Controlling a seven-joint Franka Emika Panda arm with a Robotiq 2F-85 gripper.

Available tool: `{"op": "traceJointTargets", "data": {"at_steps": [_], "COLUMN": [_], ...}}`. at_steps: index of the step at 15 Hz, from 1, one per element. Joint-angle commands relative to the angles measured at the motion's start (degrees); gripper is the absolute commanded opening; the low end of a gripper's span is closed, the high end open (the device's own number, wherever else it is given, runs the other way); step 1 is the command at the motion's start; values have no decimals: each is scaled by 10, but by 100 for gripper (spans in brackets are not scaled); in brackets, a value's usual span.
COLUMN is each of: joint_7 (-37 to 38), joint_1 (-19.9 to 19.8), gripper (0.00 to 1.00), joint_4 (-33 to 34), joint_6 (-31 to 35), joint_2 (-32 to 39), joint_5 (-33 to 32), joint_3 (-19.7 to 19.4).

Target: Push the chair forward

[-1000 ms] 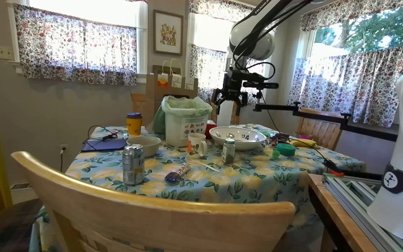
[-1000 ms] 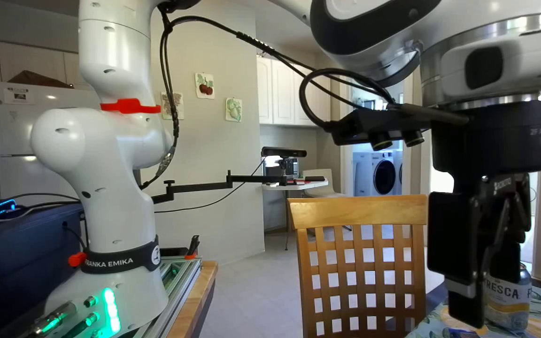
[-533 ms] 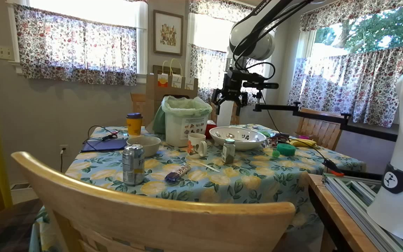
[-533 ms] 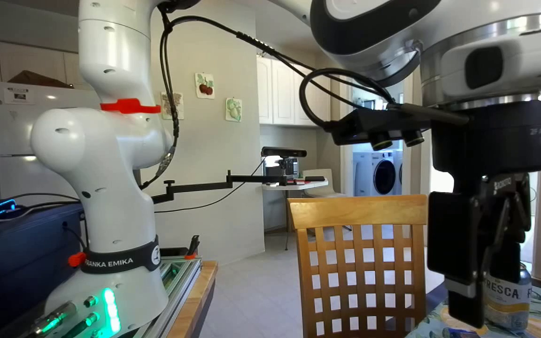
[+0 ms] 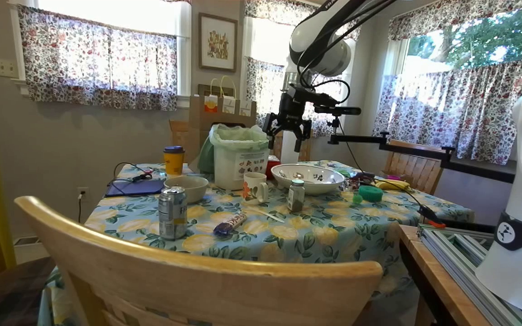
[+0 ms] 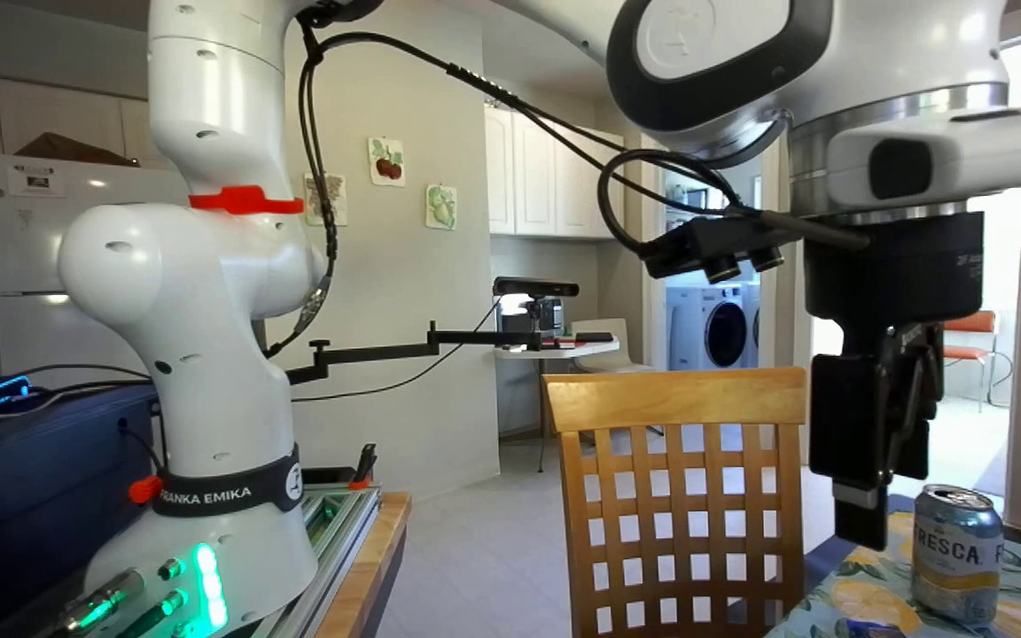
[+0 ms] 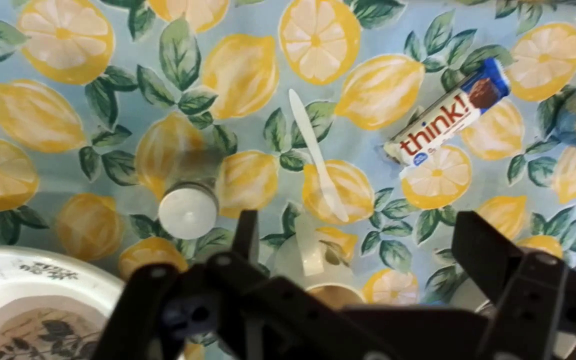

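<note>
Chair (image 5: 206,280): standing beside the table (image 5: 283,246) | gripper (image 5: 284,145): spread wide, hanging above the table, apart from chair | can (image 5: 172,213): upright on table, near chair

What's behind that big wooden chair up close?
In an exterior view, behind the chair shows a lemon-print tablecloth with a silver can and snack bar nearest. The chair covers part of the cloth; anything there is hidden from this view.
</note>
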Motion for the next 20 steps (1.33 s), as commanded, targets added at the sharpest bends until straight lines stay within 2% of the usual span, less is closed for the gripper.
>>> {"op": "traceJointTargets", "data": {"at_steps": [1, 9, 15, 16, 17, 20], "joint_7": [-75, -183, -303, -304, -260, -277], "joint_1": [10, 58, 107, 108, 107, 111], "gripper": [100, 100, 100, 100, 100, 100], "joint_4": [-24, -84, -143, -150, -117, -129], "joint_6": [-14, -52, -36, -19, -39, -30], "joint_2": [-31, -95, -142, -147, -117, -128], "joint_5": [55, 102, 150, 141, 129, 129], "joint_3": [31, 86, 112, 111, 112, 112]}}
